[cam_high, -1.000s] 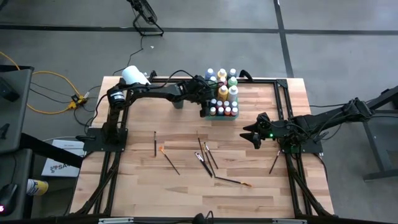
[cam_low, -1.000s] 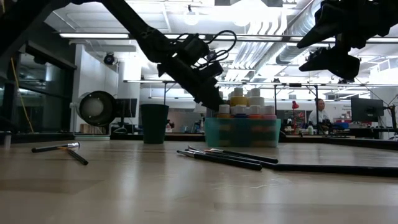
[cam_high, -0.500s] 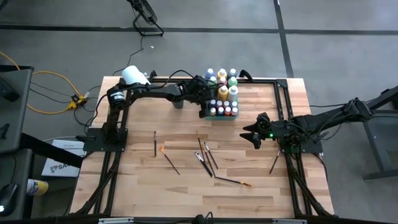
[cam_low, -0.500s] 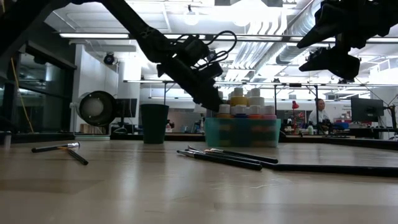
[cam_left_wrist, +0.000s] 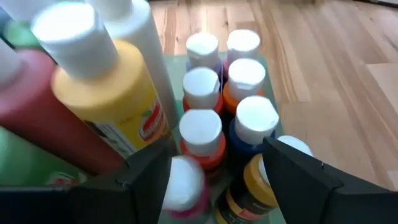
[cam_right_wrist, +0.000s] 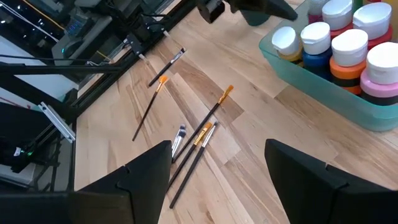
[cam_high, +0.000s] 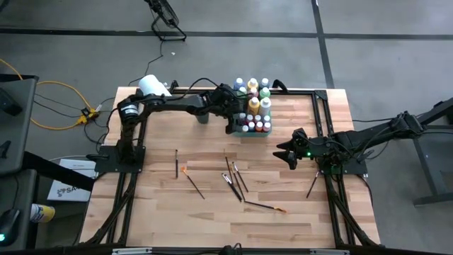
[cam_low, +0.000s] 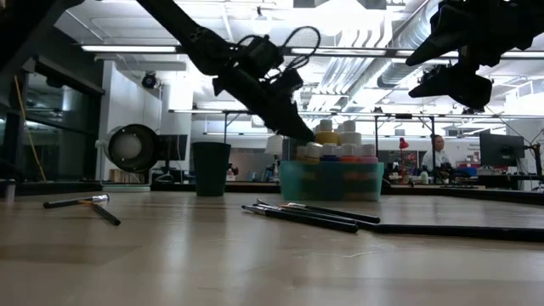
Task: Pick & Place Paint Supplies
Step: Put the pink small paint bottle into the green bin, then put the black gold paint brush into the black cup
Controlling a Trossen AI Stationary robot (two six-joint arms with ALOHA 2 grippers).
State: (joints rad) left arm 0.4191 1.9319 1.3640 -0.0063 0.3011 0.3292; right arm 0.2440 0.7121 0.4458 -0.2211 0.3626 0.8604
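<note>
From above, the left gripper [cam_high: 235, 120] hangs over the near-left corner of the green tray [cam_high: 244, 132] packed with paint bottles [cam_high: 253, 105], while the right gripper [cam_high: 284, 154] waits right of it and paintbrushes [cam_high: 236, 178] lie scattered on the wooden table [cam_high: 212, 219]. The left wrist view shows its fingers [cam_left_wrist: 298, 180] spread wide above the white caps, gripping nothing. In the right wrist view those fingers [cam_right_wrist: 305, 174] also stand wide apart and empty, over bare wood near the brushes.
</note>
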